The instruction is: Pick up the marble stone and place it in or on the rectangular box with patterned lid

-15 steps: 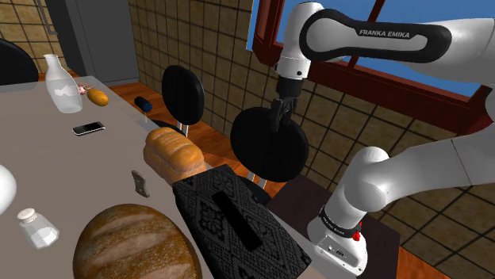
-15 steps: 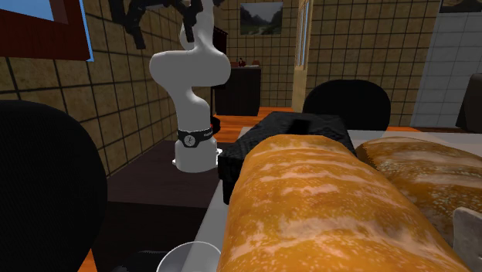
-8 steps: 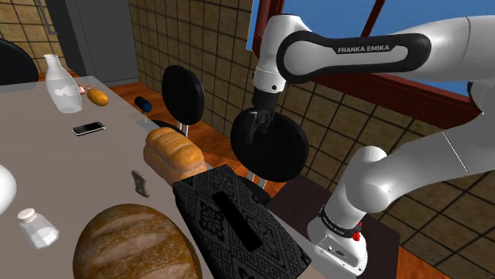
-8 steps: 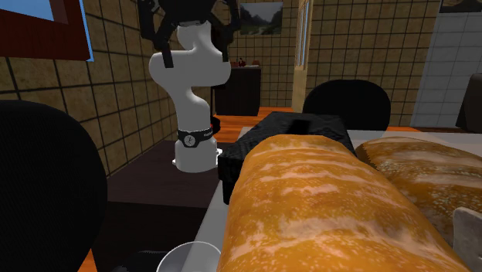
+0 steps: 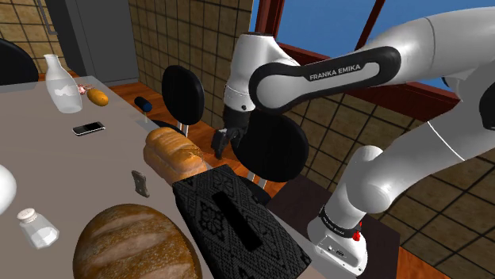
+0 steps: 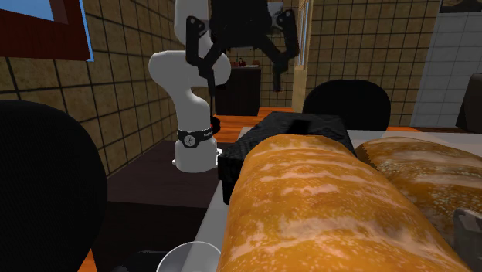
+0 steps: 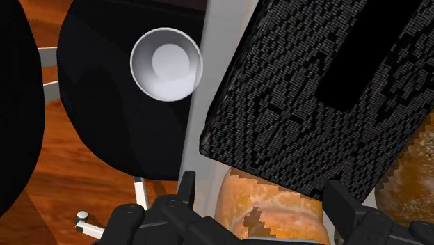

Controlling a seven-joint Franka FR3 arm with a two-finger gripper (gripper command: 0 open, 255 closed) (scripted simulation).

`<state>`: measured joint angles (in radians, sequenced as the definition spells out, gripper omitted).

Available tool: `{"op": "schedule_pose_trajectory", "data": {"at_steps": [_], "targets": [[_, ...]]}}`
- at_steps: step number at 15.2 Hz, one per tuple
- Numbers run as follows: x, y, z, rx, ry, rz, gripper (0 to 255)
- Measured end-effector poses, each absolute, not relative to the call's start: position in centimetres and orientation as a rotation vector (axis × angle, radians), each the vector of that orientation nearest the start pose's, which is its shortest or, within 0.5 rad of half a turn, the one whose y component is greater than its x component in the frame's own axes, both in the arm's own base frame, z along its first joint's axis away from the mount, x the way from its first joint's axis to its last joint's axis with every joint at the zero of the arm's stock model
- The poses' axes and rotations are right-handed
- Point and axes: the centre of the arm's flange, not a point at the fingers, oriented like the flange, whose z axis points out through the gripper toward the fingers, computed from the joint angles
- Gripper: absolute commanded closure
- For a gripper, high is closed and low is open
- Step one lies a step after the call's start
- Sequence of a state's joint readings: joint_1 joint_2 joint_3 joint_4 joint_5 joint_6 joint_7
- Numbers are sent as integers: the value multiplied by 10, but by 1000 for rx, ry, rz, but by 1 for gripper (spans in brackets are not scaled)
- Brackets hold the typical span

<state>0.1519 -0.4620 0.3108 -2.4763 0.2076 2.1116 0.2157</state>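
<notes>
Hovering end effector point(image 7: 262, 186), fingers point(image 7: 186, 191) spread, free above edge of patterned box point(image 7: 299, 104)

Two loaves are lying out: a long loaf point(image 5: 170, 153) and a round loaf point(image 5: 135, 242). One black box point(image 5: 238, 222), one bottle point(image 5: 62, 85), one phone point(image 5: 88, 128) and one shaker point(image 5: 37, 228) are sitting nearby. Three black chairs point(image 5: 182, 91) are standing around.

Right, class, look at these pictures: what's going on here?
A white robot arm has its black gripper, fingers open and empty, in the air by the table edge, near the black patterned box. Beside the box, the loaf-shaped orange-brown lump and the round brown veined lump lie untouched. Nothing is picked up yet.
</notes>
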Motion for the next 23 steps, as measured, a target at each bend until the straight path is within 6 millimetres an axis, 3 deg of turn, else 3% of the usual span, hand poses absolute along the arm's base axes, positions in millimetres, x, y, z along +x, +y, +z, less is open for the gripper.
{"op": "schedule_pose_trajectory", "data": {"at_steps": [9, 13, 14, 17, 19, 23], "targets": [[414, 299, 411, -3075, -255, -277, 0], [426, 338, 409, -3148, -277, -307, 0], [427, 338, 398, -3178, -283, -298, 0], [435, 384, 402, -3155, -308, -418, 0], [453, 396, 373, -3096, -322, -451, 0], [465, 403, 349, -3075, -324, -462, 0]]}}
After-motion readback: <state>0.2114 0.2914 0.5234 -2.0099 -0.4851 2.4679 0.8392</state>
